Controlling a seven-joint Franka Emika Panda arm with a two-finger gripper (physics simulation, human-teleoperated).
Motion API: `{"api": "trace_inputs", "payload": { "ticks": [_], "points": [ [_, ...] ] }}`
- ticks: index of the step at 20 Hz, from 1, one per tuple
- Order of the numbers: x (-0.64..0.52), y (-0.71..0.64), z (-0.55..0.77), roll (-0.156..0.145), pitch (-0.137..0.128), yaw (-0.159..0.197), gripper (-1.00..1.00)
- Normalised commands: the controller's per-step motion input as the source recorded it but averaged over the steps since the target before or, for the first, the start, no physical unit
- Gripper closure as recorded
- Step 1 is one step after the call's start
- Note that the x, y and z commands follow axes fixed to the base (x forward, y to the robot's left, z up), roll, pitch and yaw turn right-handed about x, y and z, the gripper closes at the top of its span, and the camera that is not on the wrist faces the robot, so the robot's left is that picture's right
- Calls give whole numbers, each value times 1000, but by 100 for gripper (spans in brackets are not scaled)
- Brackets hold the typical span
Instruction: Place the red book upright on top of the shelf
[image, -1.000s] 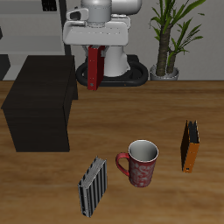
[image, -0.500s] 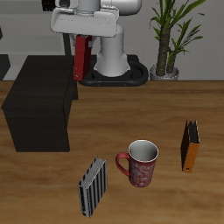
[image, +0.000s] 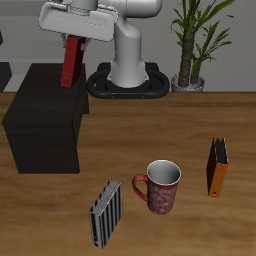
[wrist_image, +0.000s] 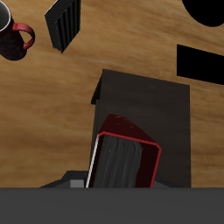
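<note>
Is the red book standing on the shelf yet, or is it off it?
Off it. The red book hangs from the tool, slightly tilted, above the shelf; the wrist view shows it over the shelf top.

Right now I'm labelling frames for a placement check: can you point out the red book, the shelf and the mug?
red book (image: 70, 62), exterior view, on its dark-red cover below the gripper.
shelf (image: 45, 100), exterior view, on its flat black top.
mug (image: 160, 187), exterior view, on its patterned red outer wall under the rim.
</note>
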Motion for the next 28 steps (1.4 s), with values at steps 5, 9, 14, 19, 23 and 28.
{"api": "trace_inputs", "payload": {
  "ticks": [5,9,14,19,23,28],
  "points": [
    [-25,-245,-148,-51,10,0,100],
    [21,-141,-128,-32,34,-4,100],
    [-57,-92,-72,-27,62,-38,100],
    [-52,-49,-9,1,35,-34,100],
    [-92,-22,-8,25,39,-21,100],
    [-60,27,-7,25,49,-15,100]
  ]
}}
